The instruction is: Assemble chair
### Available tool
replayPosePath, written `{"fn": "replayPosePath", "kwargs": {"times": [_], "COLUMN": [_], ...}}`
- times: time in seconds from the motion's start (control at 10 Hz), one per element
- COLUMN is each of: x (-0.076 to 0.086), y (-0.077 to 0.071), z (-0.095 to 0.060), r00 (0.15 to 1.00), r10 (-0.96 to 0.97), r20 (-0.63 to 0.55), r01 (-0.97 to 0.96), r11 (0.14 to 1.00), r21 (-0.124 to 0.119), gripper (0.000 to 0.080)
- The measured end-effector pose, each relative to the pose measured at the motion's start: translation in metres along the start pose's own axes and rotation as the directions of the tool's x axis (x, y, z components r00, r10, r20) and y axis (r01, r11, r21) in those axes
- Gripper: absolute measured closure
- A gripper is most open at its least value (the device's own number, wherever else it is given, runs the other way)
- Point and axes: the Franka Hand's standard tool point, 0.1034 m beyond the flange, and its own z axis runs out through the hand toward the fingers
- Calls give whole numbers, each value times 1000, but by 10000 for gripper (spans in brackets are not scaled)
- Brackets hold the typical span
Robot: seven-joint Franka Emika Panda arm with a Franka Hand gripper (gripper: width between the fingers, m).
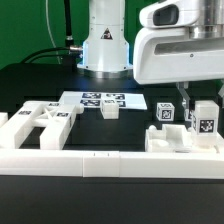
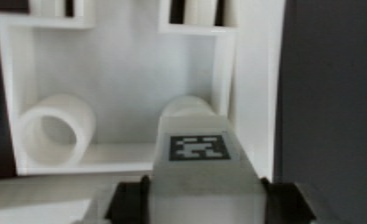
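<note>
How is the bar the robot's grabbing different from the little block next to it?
The bar is long; the little block is short and stubby. The bar sits between the fingers of the gripper; the little block stands free on the table. Both are white with a black-and-white tag.

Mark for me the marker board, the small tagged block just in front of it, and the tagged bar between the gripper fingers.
marker board (image 1: 70, 98): exterior view, bare white end.
small tagged block (image 1: 110, 111): exterior view, front face.
tagged bar (image 2: 199, 147): wrist view, on its tag.
</note>
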Motion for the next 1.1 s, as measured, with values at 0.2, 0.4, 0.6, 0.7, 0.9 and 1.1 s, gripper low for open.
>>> {"fn": "replayPosePath", "kwargs": {"times": [0.2,0.4,0.6,0.7,0.9,1.1], "x": [3,2,-1,-1,-1,2], "y": [-2,-5,-11,-12,-12,-7], "z": [0,1,3,3,3,3], "r00": [973,883,758,707,605,548], "r10": [231,469,652,707,796,836], "r20": [-12,-11,-3,2,8,24], "r01": [-230,-468,-651,-707,-796,-836], "r11": [973,882,758,706,604,547], "r21": [24,43,42,38,41,51], "gripper": [517,515,515,515,515,515]}}
